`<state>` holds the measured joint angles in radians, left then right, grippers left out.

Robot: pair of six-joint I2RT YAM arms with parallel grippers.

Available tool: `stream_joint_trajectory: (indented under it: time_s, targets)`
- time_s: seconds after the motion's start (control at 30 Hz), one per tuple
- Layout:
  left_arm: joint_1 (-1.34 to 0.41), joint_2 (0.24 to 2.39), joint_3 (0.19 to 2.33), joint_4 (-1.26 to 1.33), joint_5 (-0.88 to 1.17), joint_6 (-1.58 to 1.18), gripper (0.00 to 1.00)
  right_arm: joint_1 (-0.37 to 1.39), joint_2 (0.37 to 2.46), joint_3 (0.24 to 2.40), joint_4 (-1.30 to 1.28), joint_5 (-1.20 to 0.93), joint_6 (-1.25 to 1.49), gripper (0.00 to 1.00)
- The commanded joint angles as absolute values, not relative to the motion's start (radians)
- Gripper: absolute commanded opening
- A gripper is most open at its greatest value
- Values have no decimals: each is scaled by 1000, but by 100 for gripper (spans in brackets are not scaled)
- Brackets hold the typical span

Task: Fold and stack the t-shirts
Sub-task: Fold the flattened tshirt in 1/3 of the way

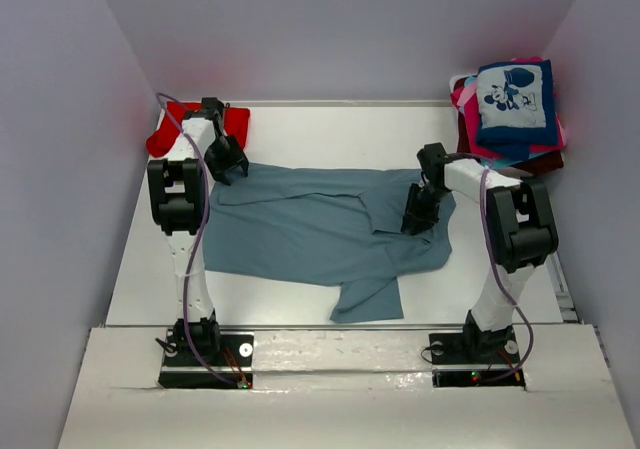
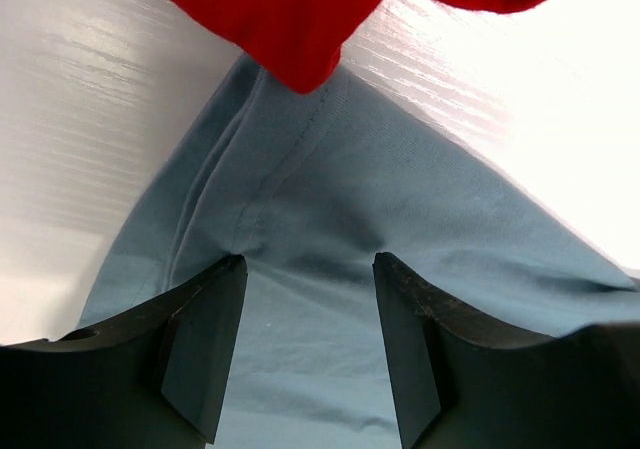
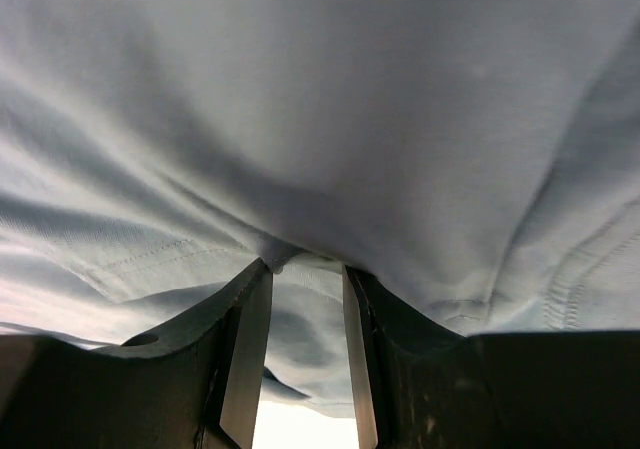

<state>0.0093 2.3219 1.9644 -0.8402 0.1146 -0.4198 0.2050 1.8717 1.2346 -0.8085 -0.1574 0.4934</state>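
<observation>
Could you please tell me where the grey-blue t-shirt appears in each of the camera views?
Top external: the grey-blue t-shirt lies spread across the centre.
Left wrist: it fills the lower middle, below the red t-shirt.
Right wrist: it fills nearly everything.
Shared landmark: the red t-shirt, far left in the top view, absent from right wrist.

Left arm (image 1: pixel 185 194) and right arm (image 1: pixel 510 224) are the same build: white tubular links, chunky black joint housings, each on a black base plate (image 1: pixel 205 361) at the near edge with tiny red and green lights (image 1: pixel 243 384). A thin purple-grey cable (image 1: pixel 205 239) loops loose along each arm. The left gripper (image 2: pixel 310 269) has matte black wedge fingers; the right gripper (image 3: pixel 308 269) fingers are black too, with pale flat inner faces.
</observation>
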Motion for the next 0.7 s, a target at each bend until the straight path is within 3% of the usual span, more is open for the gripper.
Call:
stream_joint_trajectory:
  time_s: [0.0,0.3,0.67]
  targets:
    - [18,2356,1985,-856,87,-399,67,130,1862,1216,-851,-77,442,41]
    - [28,2335,1973,-864,80,-393,68,121,1842,1302,-899,-37,443,41]
    - [37,2281,1953,-862,89,-394,68,121,1816,1302,-888,-170,413,42]
